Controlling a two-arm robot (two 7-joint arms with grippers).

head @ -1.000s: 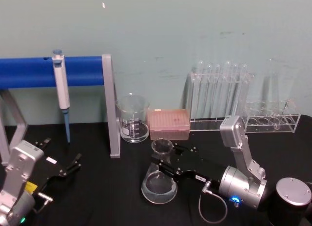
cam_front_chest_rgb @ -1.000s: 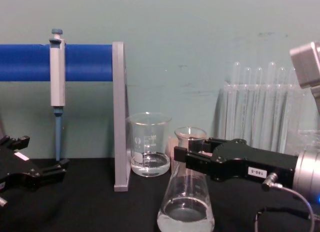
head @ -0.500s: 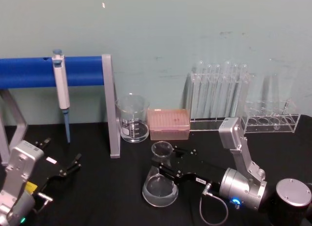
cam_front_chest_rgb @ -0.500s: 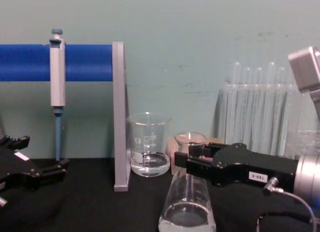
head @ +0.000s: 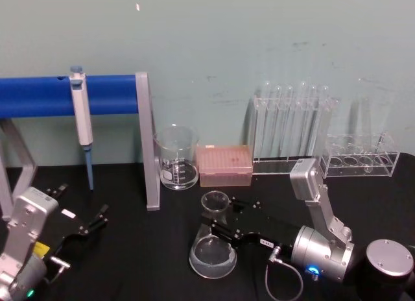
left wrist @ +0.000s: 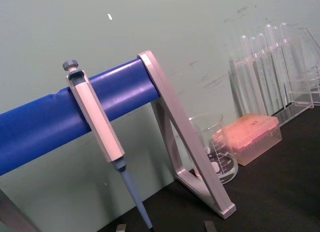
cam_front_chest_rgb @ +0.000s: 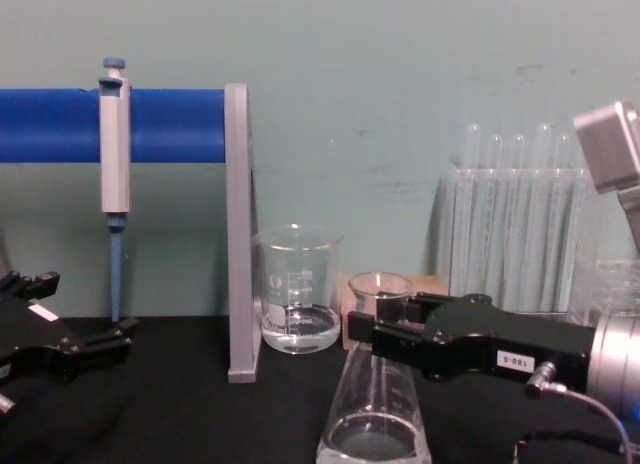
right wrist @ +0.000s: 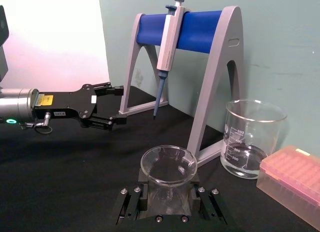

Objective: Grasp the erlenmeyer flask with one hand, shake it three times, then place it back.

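Observation:
The erlenmeyer flask [head: 212,254] is clear glass with a little liquid in its wide base, and stands upright near the front middle of the black table. My right gripper [head: 218,222], black with a white numbered label, is shut on the flask's neck just below the flared rim. From the chest, the flask [cam_front_chest_rgb: 374,424] hangs under the right gripper [cam_front_chest_rgb: 378,329], its base cut off by the view's lower edge. In the right wrist view the flask's rim [right wrist: 168,164] sits between the fingers [right wrist: 131,202]. I cannot tell whether the base touches the table. My left gripper [head: 97,218] rests open at the far left.
A glass beaker [head: 176,157] and a pink tip box [head: 224,165] stand just behind the flask. Test tube racks [head: 292,122] line the back right. A pipette [head: 81,119] hangs on the blue-barred stand [head: 148,145] at the left.
The right gripper and the flask have come down slightly. The left arm has not moved.

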